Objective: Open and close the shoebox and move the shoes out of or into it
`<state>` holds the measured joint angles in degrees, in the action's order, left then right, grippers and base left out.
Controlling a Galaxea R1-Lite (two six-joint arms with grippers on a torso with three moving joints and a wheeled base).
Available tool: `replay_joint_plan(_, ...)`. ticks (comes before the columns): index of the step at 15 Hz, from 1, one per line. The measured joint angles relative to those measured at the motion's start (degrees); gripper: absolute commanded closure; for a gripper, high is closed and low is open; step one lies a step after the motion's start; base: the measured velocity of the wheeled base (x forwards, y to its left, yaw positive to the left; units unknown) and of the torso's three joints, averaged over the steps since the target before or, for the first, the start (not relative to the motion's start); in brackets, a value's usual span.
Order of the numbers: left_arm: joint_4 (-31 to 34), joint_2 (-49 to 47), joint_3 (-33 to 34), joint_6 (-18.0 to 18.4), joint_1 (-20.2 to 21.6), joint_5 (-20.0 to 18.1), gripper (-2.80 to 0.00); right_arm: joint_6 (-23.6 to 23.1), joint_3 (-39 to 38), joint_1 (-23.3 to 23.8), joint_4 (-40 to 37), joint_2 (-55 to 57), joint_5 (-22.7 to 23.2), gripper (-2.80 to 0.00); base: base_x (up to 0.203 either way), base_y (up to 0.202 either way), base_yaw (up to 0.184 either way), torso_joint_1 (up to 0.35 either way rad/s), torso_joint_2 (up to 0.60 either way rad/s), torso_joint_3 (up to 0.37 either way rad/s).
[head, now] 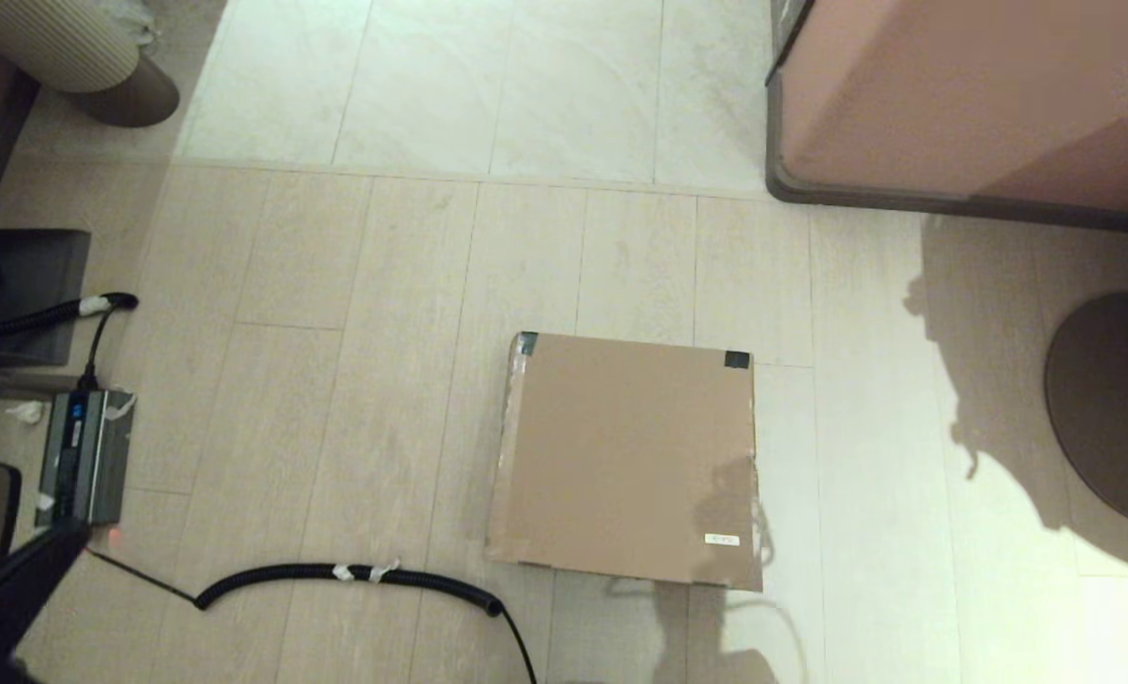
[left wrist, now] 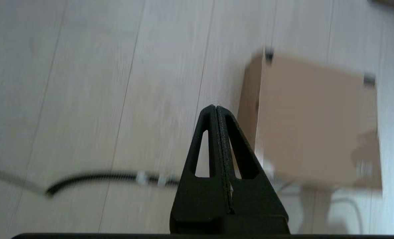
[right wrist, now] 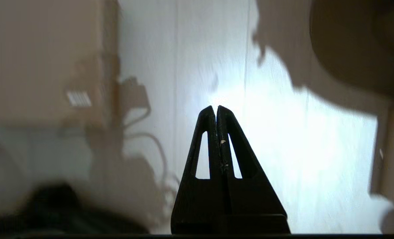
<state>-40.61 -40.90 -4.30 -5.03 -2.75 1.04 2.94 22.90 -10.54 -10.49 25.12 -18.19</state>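
Note:
The brown cardboard shoebox (head: 625, 461) lies on the floor with its lid down flat, black tape on its two far corners and a small white label (head: 722, 540) near its front right corner. The shoes are hidden from every view. My left gripper (left wrist: 215, 107) is shut and empty, held above the floor to the left of the shoebox (left wrist: 313, 122). Its dark arm (head: 12, 579) shows at the head view's lower left corner. My right gripper (right wrist: 215, 107) is shut and empty over bare floor to the right of the shoebox (right wrist: 44, 59).
A black corrugated cable (head: 354, 575) runs across the floor in front of the box's left side. A grey power unit (head: 84, 456) sits at the far left. A pinkish-brown cabinet (head: 972, 95) stands at the back right, and a round dark base (head: 1110, 404) at the right edge.

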Motion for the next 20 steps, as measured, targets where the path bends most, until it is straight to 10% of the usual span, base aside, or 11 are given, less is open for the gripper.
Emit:
replay_joint_plan(7,47.0,34.9,1.3,7.3,2.7,-1.4,0.00,-2.7,-13.8,3.0,-3.1,-7.3,-2.4,0.00,0.000,0.000,0.000,0.000,0.00,0.000)
replay_joint_plan(11,47.8,39.3,1.2,7.3,3.0,-1.7,0.00,-2.9,-14.0,9.1,-3.1,-7.3,-1.1,0.00,0.000,0.000,0.000,0.000,0.00,0.000)
replay_joint_plan(16,44.7,40.9,2.5,7.5,2.9,-3.5,0.00,-3.2,-16.3,10.6,-3.8,-21.2,16.7,0.00,0.000,0.000,0.000,0.000,0.00,0.000)
replay_joint_plan(20,34.7,41.1,4.1,9.8,2.9,-2.0,0.00,-1.7,-20.7,10.8,5.6,-24.5,17.7,0.00,0.000,0.000,0.000,0.000,0.00,0.000)
